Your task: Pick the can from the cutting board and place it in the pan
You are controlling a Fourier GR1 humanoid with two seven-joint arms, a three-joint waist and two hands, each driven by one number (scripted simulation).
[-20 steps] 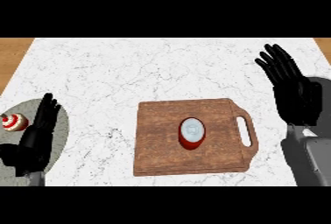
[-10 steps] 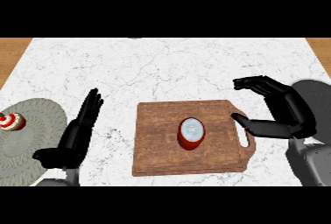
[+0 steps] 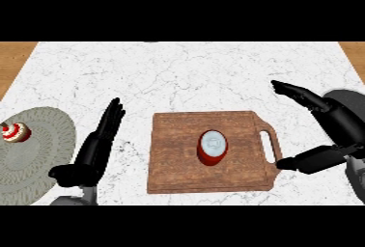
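A: Where's the can (image 3: 212, 146) sitting?

B: Upright on the wooden cutting board (image 3: 171, 164), about mid-board, silver top facing up, red side showing. It lies between the two hands, nearer the handle end than the left hand's side, and nothing touches it.

A: And the right hand (image 3: 333, 120)?

B: Spread open just past the board's slotted handle, fingers stretched out away from the robot, thumb reaching in low toward the handle. It holds nothing. The can is inboard of it, with the handle slot between them.

A: The left hand (image 3: 92, 149)?

B: Open as well, edge-on, fingers straight and pointing away from the robot, over the bare marble bench (image 3: 185, 77). The board's plain edge is just beside it on its inner side.

A: Anything on its outer side?

B: A round grey placemat (image 3: 43, 159), its rim close to the hand. Near the placemat's far outer edge sits a small red-and-white striped item (image 3: 14, 132); I can't tell what it is
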